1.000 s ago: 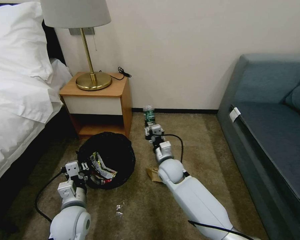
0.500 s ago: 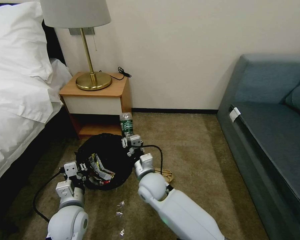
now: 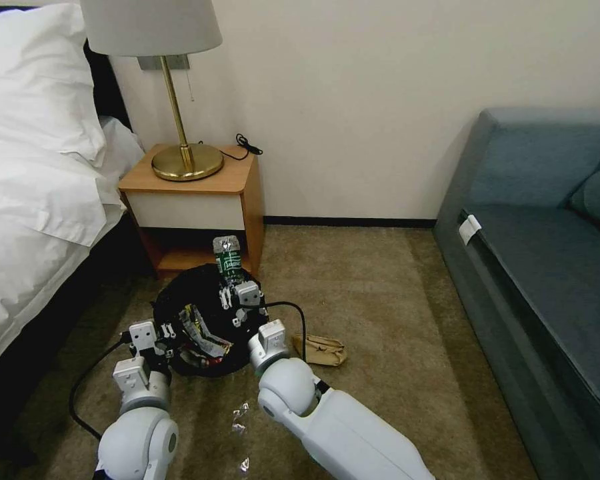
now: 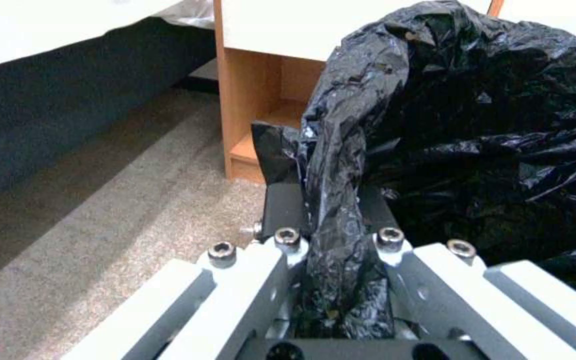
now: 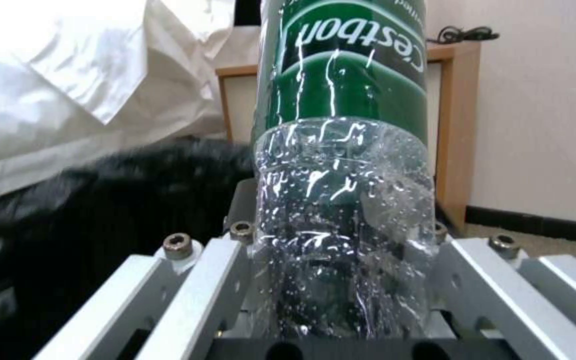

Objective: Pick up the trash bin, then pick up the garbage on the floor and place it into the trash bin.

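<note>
The trash bin (image 3: 180,300), lined with a crinkled black bag (image 4: 475,125), is held tilted just off the carpet in front of the nightstand. My left gripper (image 3: 161,335) is shut on its near rim, the bag's edge pinched between the fingers (image 4: 281,205). My right gripper (image 3: 239,295) is shut on a clear bottle with a green label (image 3: 227,256), held bottom end up above the bin's far side; in the right wrist view the bottle (image 5: 341,165) stands between the jaws. Inside the bin lie crumpled wrappers (image 3: 205,341). A crumpled brown paper bag (image 3: 321,350) rests on the carpet right of the bin.
A wooden nightstand (image 3: 193,200) with a brass lamp (image 3: 187,160) stands just behind the bin. The bed (image 3: 33,200) runs along the left and a blue sofa (image 3: 547,267) along the right. Small clear scraps (image 3: 239,417) lie on the carpet near me.
My right arm has swung left with the bottle, from near the wall to above the bin, uncovering the brown paper bag. The left gripper has kept its hold on the rim.
</note>
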